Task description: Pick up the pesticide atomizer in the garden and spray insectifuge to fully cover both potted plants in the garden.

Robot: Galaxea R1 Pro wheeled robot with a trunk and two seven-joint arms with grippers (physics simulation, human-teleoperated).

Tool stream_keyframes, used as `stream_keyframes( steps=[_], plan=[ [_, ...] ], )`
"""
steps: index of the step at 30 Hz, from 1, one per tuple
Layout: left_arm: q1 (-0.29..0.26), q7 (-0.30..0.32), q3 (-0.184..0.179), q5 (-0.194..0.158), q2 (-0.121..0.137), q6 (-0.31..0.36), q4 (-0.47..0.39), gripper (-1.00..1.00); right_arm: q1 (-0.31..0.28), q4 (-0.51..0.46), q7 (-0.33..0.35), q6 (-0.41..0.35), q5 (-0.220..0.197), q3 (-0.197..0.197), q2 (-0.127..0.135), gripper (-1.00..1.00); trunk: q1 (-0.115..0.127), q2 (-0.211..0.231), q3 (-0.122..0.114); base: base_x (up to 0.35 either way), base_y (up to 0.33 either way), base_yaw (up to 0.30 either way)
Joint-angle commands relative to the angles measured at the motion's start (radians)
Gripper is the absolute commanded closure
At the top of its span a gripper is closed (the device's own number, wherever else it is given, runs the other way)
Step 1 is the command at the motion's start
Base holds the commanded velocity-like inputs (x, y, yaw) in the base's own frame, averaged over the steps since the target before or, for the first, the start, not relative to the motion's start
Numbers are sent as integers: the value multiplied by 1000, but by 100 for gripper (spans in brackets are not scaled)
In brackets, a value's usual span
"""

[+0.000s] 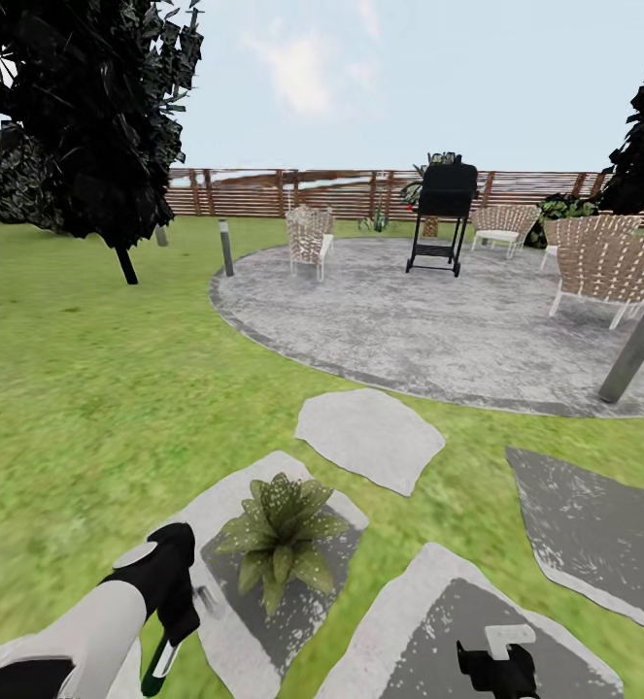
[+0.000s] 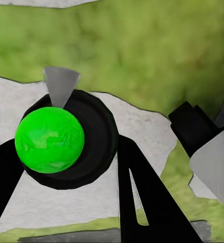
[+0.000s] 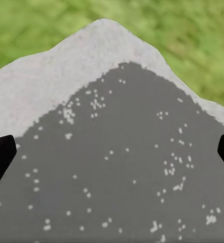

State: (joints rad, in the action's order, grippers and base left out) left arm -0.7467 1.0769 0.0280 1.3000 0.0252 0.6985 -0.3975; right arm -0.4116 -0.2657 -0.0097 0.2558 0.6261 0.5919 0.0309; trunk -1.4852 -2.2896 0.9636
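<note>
At far left a dark leafy tree [image 1: 98,116] stands on the lawn [image 1: 59,388], with a brown slatted fence [image 1: 244,192] running behind it. Low in the head view, our left tool [image 1: 171,621] hangs over a pale stepping stone [image 1: 220,621], and the pesticide atomizer [image 1: 160,668] points down from it. In the left wrist view the atomizer [image 2: 56,139] looks like a bright green ball in a dark ring with a whitish nozzle tip, sitting between the black fingers [image 2: 142,197], which stand partly apart and press against its sides. We judge that we hold it firmly.

Just right of that tool, one potted plant [image 1: 281,534], a low rosette of pointed leaves, sits on the same stone. We cannot make out the second plant for sure.

Further right lie more stepping stones [image 1: 370,437] and the round paved patio [image 1: 438,320] with a black grill [image 1: 443,218] and wicker chairs [image 1: 608,267]. Our right tool [image 1: 496,665] hovers low over a grey stone [image 1: 438,621]; its fingers [image 3: 0,157] stand wide apart and hold nothing.

The risks, as we judge them: the nozzle may face away from the rosette, so spray would land on stone or grass, and partial coverage could leave leaves untreated. The bottle could also slip if the hold loosens while we tilt.
</note>
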Motion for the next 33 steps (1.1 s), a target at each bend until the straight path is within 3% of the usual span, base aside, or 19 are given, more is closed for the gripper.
stream_keyframes(
  steps=[1, 9, 11, 14, 18, 33],
  plan=[
    [0, 3, 3, 4, 0, 7, 6, 100, -1, 2, -1, 5, 11, 8, 0, -100, 0, 0, 1, 0, 0, 0],
    [6, -20, 4, 3, -1, 9, 26, 100, -1, 2, -1, 5, 11, 8, -1, -100, 0, 0, 1, 103, 0, 0],
    [26, -64, 5, -2, 0, 9, 30, 100, -1, 2, -1, 5, 11, 8, -1, -100, 0, 0, 1, 2, 0, 0],
    [33, -95, 4, -53, 7, 8, 41, 100, -1, 2, -1, 5, 10, 8, -1, -100, 0, 0, 1, 0, 0, 0],
    [35, -99, 4, -69, 8, 6, 67, 100, -1, 1, -3, 5, 9, 8, -2, -100, 0, 0, 1, 0, 0, 4],
    [35, -101, 1, -71, 7, 7, 59, 100, -1, 0, -4, 6, 9, 9, -2, -100, 0, 0, 12, 0, 0, 166]
  ],
)
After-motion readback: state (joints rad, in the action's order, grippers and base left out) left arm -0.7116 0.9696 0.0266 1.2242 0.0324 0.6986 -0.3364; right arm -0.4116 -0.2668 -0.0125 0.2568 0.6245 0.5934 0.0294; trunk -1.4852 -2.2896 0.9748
